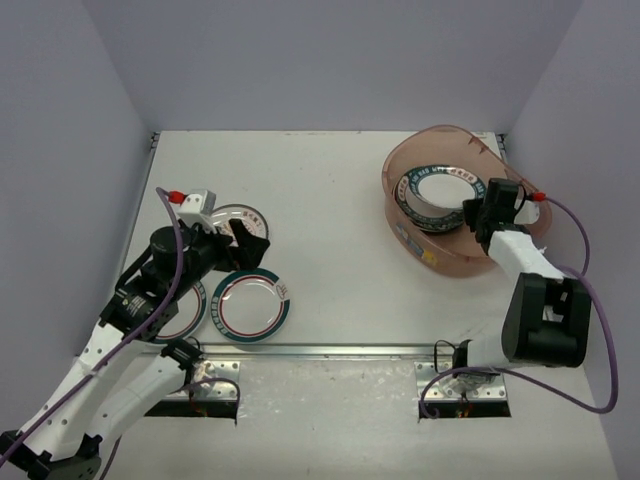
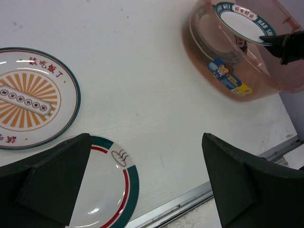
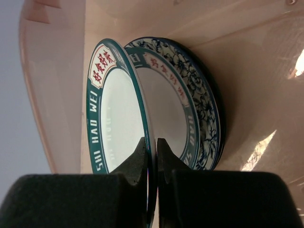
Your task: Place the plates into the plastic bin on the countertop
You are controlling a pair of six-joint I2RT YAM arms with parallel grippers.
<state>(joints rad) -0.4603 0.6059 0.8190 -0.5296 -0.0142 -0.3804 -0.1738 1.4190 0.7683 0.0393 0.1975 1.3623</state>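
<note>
Pinched between the pressed-together fingers of my right hand [image 3: 152, 147] is the rim of a teal-rimmed plate [image 3: 118, 123] with red and white lettering, held inside the plastic bin [image 3: 247, 66]. Close behind it sit a second lettered plate [image 3: 166, 109] nested on a blue floral plate [image 3: 205, 111] (whether the held one touches them, I cannot tell). From above, the bin stands at the far right of the counter [image 1: 330, 230].

Over on the near left, my left hand [image 2: 146, 137] hangs spread wide above the counter, gripping nothing. Beside it lies an orange sunburst plate [image 2: 33, 97], and a red-and-teal-rimmed plate [image 2: 107, 183] lies partly under one finger. A third plate [image 1: 190, 312] shows from above, half hidden by my left arm. All three lie flat, well apart from the bin.
</note>
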